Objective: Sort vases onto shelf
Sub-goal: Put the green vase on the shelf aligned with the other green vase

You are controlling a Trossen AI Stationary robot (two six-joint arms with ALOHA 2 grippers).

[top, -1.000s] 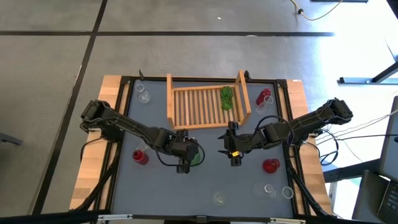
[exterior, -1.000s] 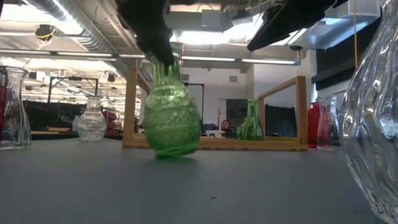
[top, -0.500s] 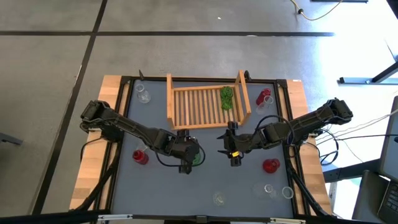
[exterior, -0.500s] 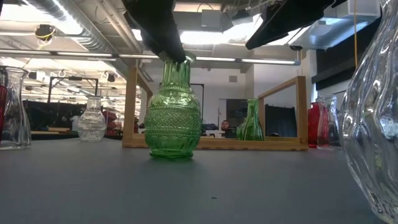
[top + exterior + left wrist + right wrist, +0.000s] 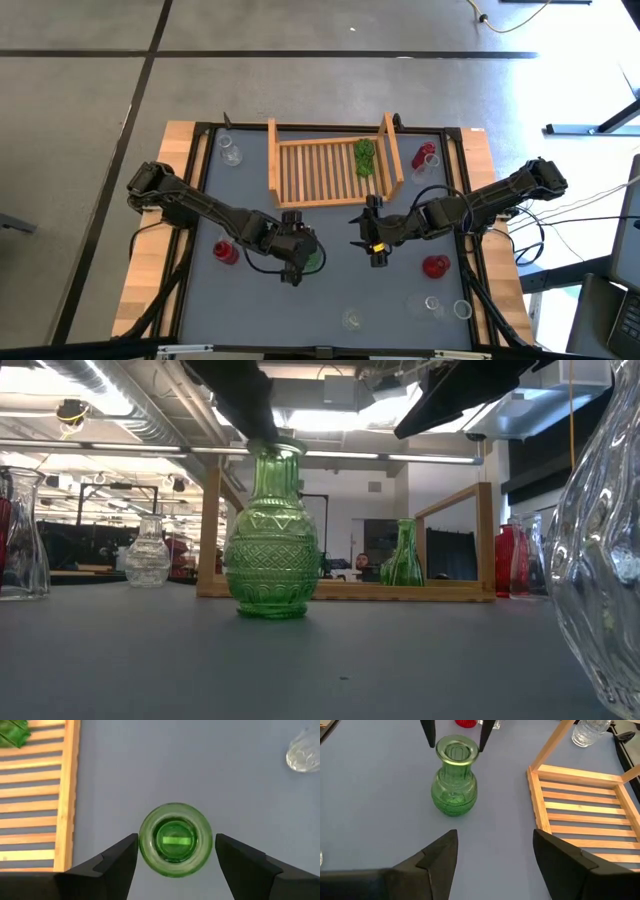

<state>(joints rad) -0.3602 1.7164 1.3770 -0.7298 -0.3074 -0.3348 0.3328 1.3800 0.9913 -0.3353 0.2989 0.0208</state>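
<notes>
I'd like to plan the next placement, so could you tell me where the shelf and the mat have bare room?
The light wooden slatted shelf is bare left of the small green glass vase on it. The grey mat is free between the patterned green glass vase and the clear glass vases, which are crowded.

From above, the left arm covers most of the green vase (image 5: pixel 314 258). In the low view both arms run off the top edge, a big clear vase (image 5: pixel 600 550) is cut by the right edge (only part shows), and the far room is blurred. The clear vases (image 5: pixel 432 303) near the surface's front are faint.
</notes>
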